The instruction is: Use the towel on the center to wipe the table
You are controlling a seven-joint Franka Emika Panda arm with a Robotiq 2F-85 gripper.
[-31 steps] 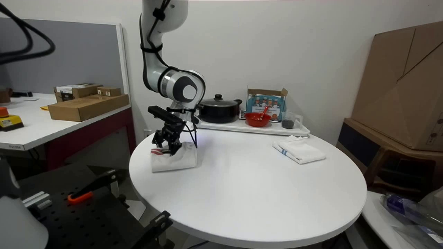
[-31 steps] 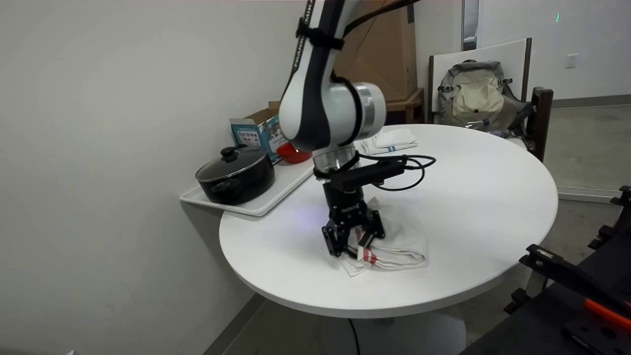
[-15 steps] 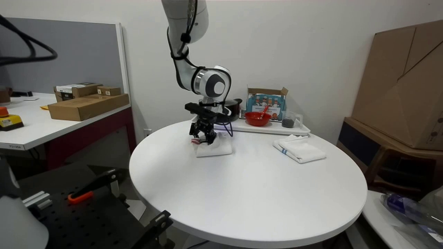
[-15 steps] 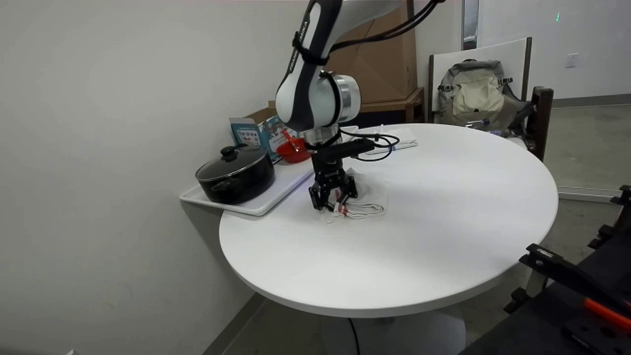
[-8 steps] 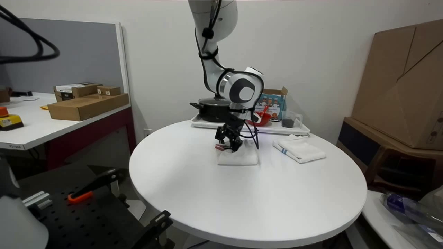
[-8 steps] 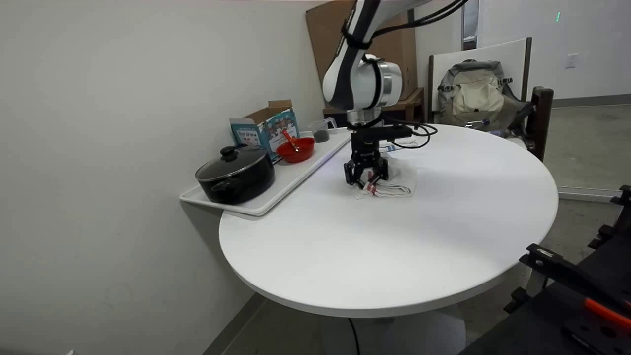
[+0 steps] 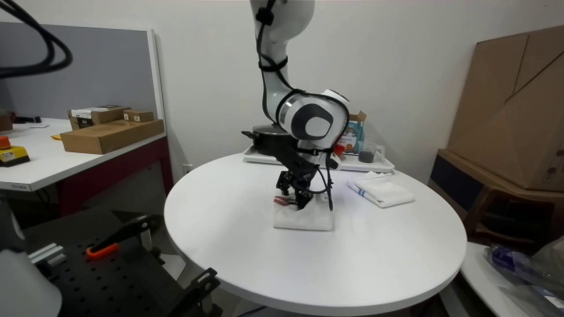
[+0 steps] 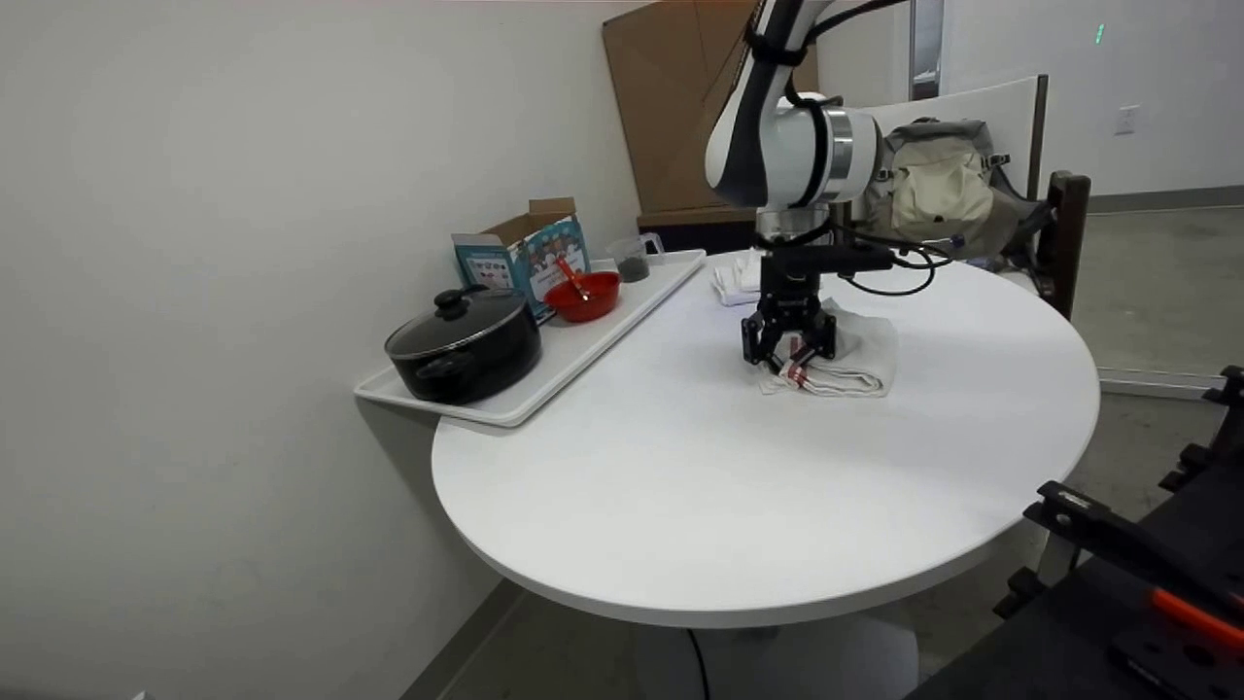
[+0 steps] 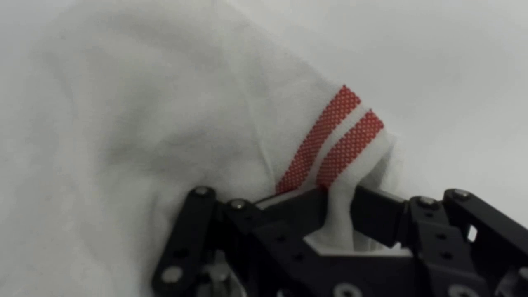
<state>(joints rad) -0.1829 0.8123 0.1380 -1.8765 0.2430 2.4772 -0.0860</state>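
The tool (image 9: 340,211) is clamped on a pinched fold of the towel (image 7: 304,219), the red-striped one. It lies folded on the desk (image 7: 264,264), near the blue-striped cloth (image 7: 385,193) and apart from the tray (image 8: 573,342) bearing the pot (image 8: 471,355).

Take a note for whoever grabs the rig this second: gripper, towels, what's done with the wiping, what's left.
Gripper: shut on a fold of the red-striped towel.
Things: that towel lies near the middle of the round table; the blue-striped towel lies apart from it.
Done: towel gripped and, over the last two seconds, moved from near the edge toward the middle.
Left: probably more wiping, then release; overall coverage can't be told.
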